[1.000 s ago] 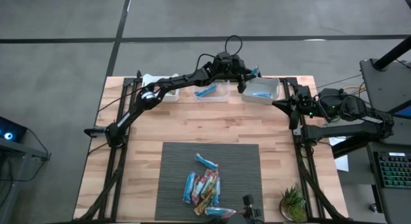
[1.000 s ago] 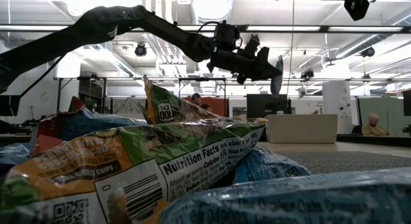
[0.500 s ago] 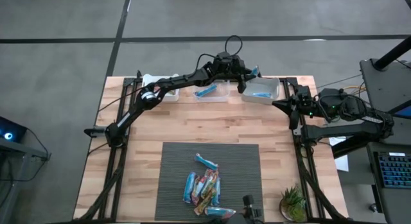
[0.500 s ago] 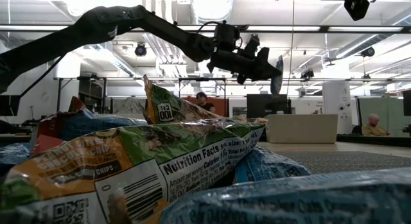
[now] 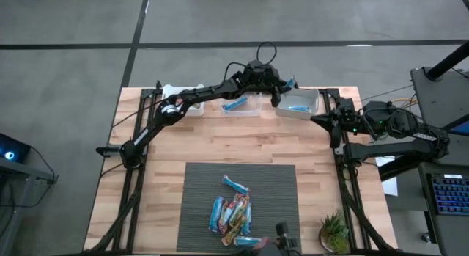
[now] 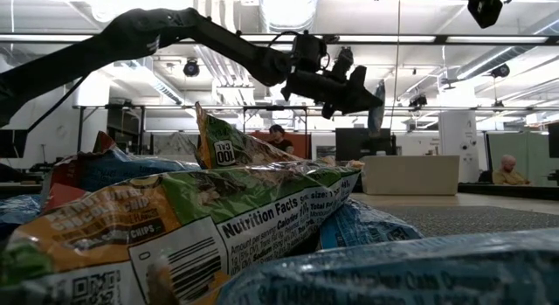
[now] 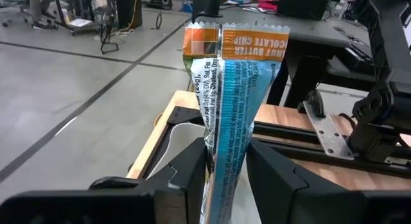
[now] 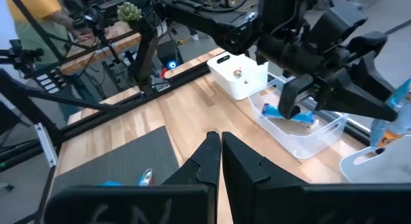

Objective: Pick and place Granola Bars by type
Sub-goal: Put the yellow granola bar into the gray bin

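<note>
My left gripper (image 5: pixel 283 86) reaches to the table's far edge, shut on a blue granola bar (image 7: pixel 230 102) with an orange top. It hovers over the far left corner of a whitish-grey bin (image 5: pixel 300 104) that holds one blue bar (image 5: pixel 296 107). A clear bin (image 5: pixel 242 104) holds another blue bar. Several blue and multicoloured bars (image 5: pixel 234 213) lie piled on the grey mat (image 5: pixel 201 183). My right gripper (image 8: pixel 216 150) stays shut and holds nothing at the table's right edge. My left gripper pinches the lower part of the bar (image 7: pixel 225 169) between its two fingers (image 7: pixel 192 166). The fingers come at it about level, from the table's left. The bar stands upright, its orange top end (image 7: pixel 237 41) above the fingers, lifted clear over the bin.
A white bin (image 5: pixel 183 102) stands at the far left, next to the clear one. A small green plant (image 5: pixel 335 232) sits at the near right corner. Bare wood lies between the mat and the bins.
</note>
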Controlling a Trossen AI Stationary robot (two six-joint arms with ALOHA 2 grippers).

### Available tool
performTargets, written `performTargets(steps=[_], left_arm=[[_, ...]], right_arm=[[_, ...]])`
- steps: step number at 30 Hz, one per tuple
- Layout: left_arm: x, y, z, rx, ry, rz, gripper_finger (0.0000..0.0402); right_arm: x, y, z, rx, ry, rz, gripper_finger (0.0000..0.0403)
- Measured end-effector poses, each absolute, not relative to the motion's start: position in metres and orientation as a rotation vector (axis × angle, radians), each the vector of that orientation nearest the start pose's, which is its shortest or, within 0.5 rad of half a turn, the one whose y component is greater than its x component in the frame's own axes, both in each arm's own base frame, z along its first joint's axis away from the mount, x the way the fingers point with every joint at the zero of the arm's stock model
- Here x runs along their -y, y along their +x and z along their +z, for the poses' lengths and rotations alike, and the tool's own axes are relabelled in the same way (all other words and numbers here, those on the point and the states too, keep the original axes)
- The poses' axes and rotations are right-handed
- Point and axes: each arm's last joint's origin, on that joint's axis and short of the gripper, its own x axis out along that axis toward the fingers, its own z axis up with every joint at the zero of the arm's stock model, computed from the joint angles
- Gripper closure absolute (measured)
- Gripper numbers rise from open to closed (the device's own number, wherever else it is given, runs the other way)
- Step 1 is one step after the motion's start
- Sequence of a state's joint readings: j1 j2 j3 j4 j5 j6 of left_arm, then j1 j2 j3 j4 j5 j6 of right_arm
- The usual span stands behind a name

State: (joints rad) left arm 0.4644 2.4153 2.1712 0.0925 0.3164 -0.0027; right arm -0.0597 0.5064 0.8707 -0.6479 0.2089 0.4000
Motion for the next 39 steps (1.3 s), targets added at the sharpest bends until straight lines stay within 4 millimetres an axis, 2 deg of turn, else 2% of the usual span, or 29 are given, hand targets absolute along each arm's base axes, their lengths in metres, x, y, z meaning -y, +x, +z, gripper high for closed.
performTargets(steps=[5, 11, 18, 22, 26, 35, 39], left_arm=[[-0.245, 0.508, 0.264, -0.134, -0.082, 0.177, 0.0307], [-0.246, 0.508, 0.275, -0.101, 0.000, 0.188, 0.0312], [-0.245, 0.508, 0.278, -0.094, -0.005, 0.136, 0.0377], [-0.245, 0.508, 0.278, -0.095, -0.034, 0.140, 0.0386], [-0.245, 0.508, 0.279, -0.081, -0.028, 0.137, 0.0362], [-0.245, 0.509, 0.285, -0.032, -0.016, 0.143, 0.0245], [-0.245, 0.509, 0.285, -0.038, -0.019, 0.145, 0.0218]], right_arm=[[0.011, 0.088, 0.348, -0.226, 0.382, -0.319, 0.0394], [0.011, 0.088, 0.348, -0.226, 0.378, -0.318, 0.0394], [0.011, 0.088, 0.348, -0.226, 0.377, -0.318, 0.0394], [0.011, 0.088, 0.348, -0.227, 0.376, -0.318, 0.0394], [0.011, 0.088, 0.348, -0.227, 0.374, -0.317, 0.0394], [0.011, 0.088, 0.348, -0.227, 0.374, -0.317, 0.0394], [0.011, 0.088, 0.348, -0.227, 0.375, -0.316, 0.0394]])
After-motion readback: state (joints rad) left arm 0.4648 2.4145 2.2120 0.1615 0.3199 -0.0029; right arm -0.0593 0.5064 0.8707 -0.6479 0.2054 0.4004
